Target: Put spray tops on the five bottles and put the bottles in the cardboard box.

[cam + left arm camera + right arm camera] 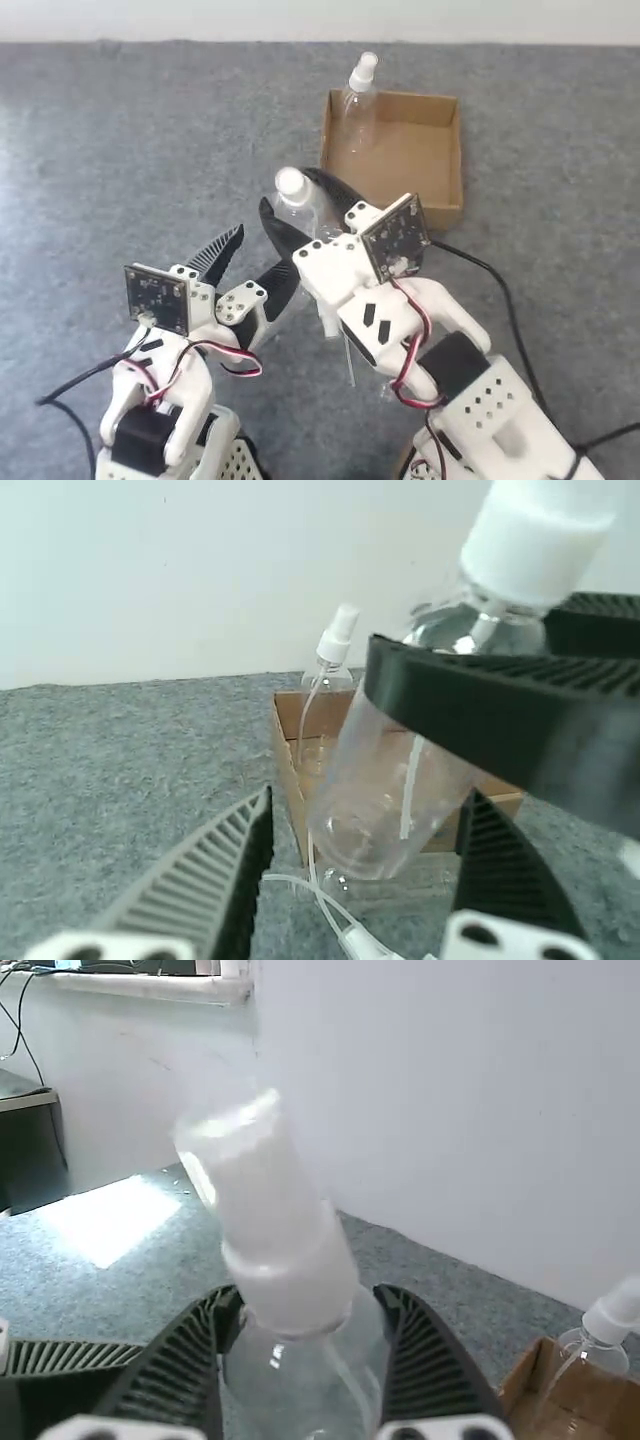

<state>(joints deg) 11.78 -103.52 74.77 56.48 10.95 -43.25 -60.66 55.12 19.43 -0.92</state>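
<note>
My right gripper is shut on a clear bottle with a white top, held tilted above the carpet in front of the cardboard box. The right wrist view has the black fingers on either side of that bottle. A second bottle with a spray top stands in the box's far left corner. My left gripper is open at the lower end of the held bottle, not closed on it. A loose spray top with its tube lies on the carpet below.
Grey carpet covers the table, with free room to the left and far side. A white wall stands behind the box. Cables trail beside the right arm's base.
</note>
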